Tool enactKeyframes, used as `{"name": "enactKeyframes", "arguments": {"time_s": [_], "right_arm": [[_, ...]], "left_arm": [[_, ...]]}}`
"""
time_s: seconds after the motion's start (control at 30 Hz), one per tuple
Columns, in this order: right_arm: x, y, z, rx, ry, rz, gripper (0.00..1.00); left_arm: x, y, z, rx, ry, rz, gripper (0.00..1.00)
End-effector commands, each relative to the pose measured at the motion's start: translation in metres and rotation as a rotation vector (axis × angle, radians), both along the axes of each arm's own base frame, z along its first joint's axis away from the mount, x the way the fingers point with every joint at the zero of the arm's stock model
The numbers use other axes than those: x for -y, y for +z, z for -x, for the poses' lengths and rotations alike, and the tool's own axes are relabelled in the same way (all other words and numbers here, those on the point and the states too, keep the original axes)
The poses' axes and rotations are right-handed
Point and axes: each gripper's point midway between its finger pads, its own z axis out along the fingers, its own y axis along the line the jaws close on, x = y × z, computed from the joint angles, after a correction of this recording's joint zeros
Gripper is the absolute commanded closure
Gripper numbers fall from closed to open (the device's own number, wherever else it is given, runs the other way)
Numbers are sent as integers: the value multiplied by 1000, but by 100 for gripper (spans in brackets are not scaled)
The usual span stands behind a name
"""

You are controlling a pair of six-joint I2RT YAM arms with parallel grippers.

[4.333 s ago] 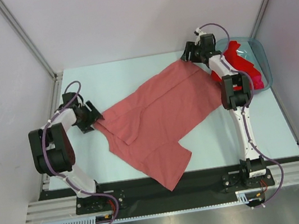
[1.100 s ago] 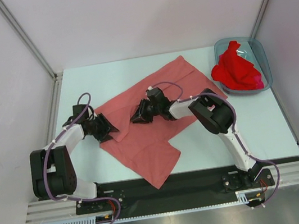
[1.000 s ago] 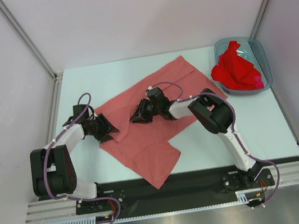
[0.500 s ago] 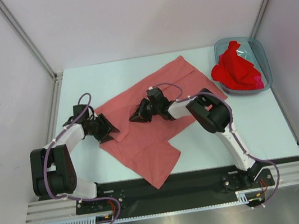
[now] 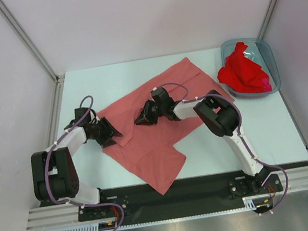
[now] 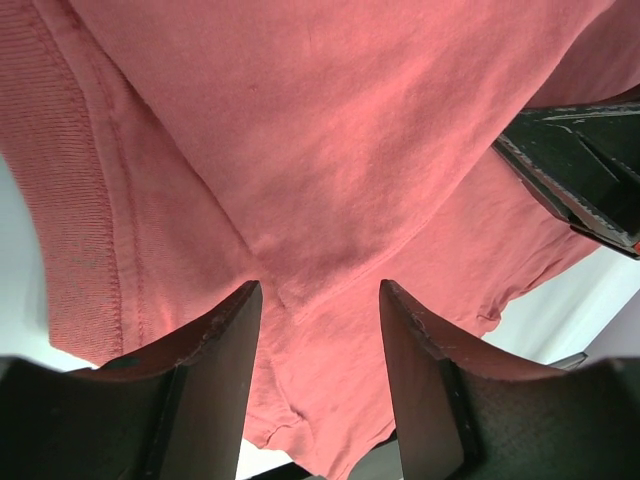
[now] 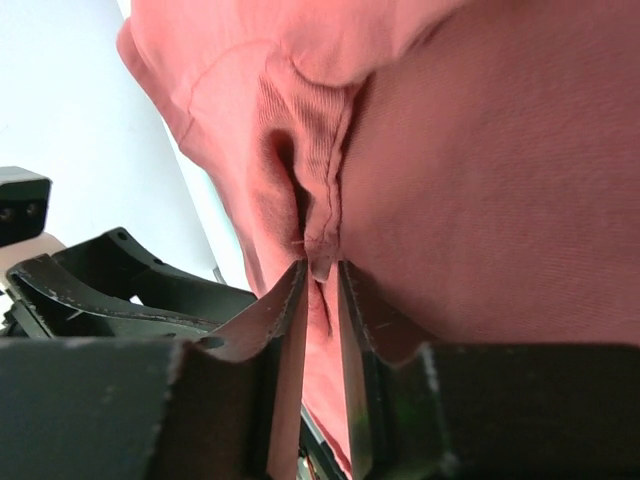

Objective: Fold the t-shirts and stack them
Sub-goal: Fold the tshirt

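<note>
Top external view showed the salmon-pink t-shirt [image 5: 156, 150] spread crookedly over the table [image 5: 262, 133], one corner trailing nearest the arm bases. Further in, the left gripper [image 5: 109, 133] sat at the shirt's left edge, its jaws standing apart over flat cloth and gripping nothing. Beside it, toward the middle, the right gripper [image 5: 139, 120] was nipped almost closed on a ribbed fold of the same shirt. Farthest back, at the right corner, the red t-shirts [image 5: 244, 72] lay heaped in the blue-grey plastic bin [image 5: 273, 67]. The pinch looked thin: a pull would likely slip the ridge free, or, with the left side unheld, drag the whole shirt and skew the fold.
</note>
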Motion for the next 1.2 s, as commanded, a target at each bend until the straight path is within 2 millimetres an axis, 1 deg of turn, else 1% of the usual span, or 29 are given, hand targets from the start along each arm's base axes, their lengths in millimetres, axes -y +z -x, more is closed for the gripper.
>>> {"name": "enactKeyframes", "arguments": {"time_s": [0.0, 0.1, 0.27, 0.3, 0.43, 0.47, 0.57, 0.6, 0.77, 0.8, 0.83, 0.87, 0.9, 0.97, 1.07, 1.13, 1.17], "right_arm": [[4, 15, -9, 32, 4, -9, 75], [-2, 16, -11, 28, 13, -26, 75], [-8, 8, -10, -2, 19, -33, 75], [-10, 10, -8, -2, 24, -37, 75], [-9, 7, -4, -19, 27, -30, 75], [-10, 10, -3, -16, 29, -31, 75], [-7, 8, 0, -26, 17, -24, 74], [-6, 10, -1, -23, 12, -22, 73], [-5, 10, 2, -31, 9, -16, 73], [-4, 7, 4, -41, 13, -14, 74], [-3, 9, 4, -44, 8, -19, 75], [0, 3, 6, -52, 5, -12, 75], [0, 2, 8, -51, 2, -14, 77], [-2, 2, 8, -45, 9, -23, 79], [-1, 1, 7, -41, 14, -28, 86], [-3, 3, 5, -32, 21, -32, 92], [-1, 8, 3, -20, 18, -33, 96]], "left_arm": [[-3, 10, -13, 45, -16, -3, 44], [-6, 11, -13, 48, -16, -7, 44], [-7, 10, -12, 43, -13, -7, 44], [-8, 10, -13, 45, -12, -7, 44], [-8, 11, -15, 47, -13, -4, 42], [-7, 12, -16, 52, -16, -1, 41], [-7, 13, -19, 52, -15, 0, 40], [-8, 13, -20, 54, -13, 2, 39], [-6, 13, -21, 53, -10, 9, 39], [-7, 12, -21, 55, -9, 7, 40], [-7, 12, -21, 53, -8, 8, 40], [-6, 11, -20, 50, -9, 8, 40], [-7, 12, -20, 51, -7, 8, 40], [-7, 12, -20, 52, -6, 6, 40], [-7, 12, -21, 51, -1, 6, 40], [-7, 12, -20, 49, -1, 7, 40], [-8, 12, -21, 51, 3, 5, 40]]}}
